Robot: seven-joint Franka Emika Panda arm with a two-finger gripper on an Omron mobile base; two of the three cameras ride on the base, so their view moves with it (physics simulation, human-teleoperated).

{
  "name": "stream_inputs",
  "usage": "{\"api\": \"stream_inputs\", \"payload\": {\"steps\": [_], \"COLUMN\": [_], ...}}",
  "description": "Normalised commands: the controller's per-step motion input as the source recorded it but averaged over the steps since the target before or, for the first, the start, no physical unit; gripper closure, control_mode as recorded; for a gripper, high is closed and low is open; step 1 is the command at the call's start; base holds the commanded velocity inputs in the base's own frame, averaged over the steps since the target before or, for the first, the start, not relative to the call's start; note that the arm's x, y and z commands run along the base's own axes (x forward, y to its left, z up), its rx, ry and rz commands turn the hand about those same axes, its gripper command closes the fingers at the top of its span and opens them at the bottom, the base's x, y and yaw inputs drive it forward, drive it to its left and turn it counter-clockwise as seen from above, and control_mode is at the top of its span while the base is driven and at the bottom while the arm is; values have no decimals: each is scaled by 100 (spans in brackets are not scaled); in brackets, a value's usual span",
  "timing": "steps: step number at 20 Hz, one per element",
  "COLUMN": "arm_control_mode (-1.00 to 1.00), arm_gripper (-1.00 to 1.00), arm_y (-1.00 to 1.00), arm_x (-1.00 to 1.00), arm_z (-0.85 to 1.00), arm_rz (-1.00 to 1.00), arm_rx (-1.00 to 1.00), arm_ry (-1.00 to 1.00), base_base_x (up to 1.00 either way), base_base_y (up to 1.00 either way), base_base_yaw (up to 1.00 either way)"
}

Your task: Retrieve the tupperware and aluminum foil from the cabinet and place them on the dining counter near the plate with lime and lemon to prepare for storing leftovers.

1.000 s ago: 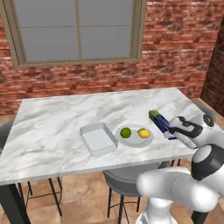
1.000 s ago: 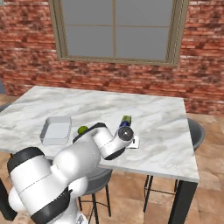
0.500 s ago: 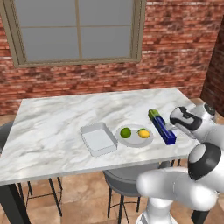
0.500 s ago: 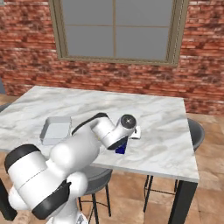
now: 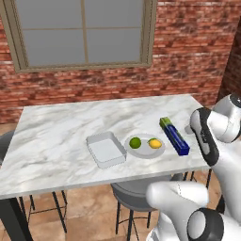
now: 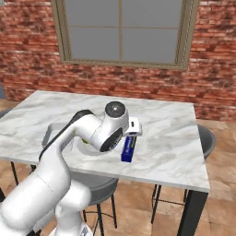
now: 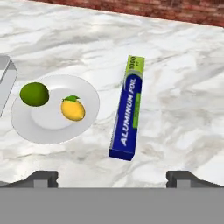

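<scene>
Left base view: the aluminum foil (image 5: 174, 136) lies flat on the dining counter (image 5: 56, 136), just at 3 o'clock of the plate (image 5: 145, 147), long axis running 11 to 5. Hand view: the gripper (image 7: 112, 177) hangs above with jaws spread wide and empty, the box toward 12 o'clock, so I judge a straight retreat is clear

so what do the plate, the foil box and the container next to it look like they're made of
The plate looks like glazed ceramic: smooth, pale grey, raised rim. The aluminum foil comes in what seems to be printed cardboard: sharp edges, blue with a green end and white lettering. The tupperware looks like matte translucent plastic: whitish-grey with thin walls and rounded corners.
</scene>
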Motion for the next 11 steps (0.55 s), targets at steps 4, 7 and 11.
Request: {"api": "stream_inputs", "payload": {"steps": [4, 7, 11], "arm_control_mode": [-100, -100, -100], "arm_gripper": [-100, -100, -100], "arm_y": [55, 58, 58], "arm_x": [-90, -94, -92], "arm_z": [73, 60, 57], "arm_rz": [0, 0, 0], "arm_rx": [-22, -24, -24], "arm_ry": [-6, -26, -39], "base_base_x": [0, 0, 0], "base_base_y": [0, 0, 0], "base_base_yaw": [0, 0, 0]}}
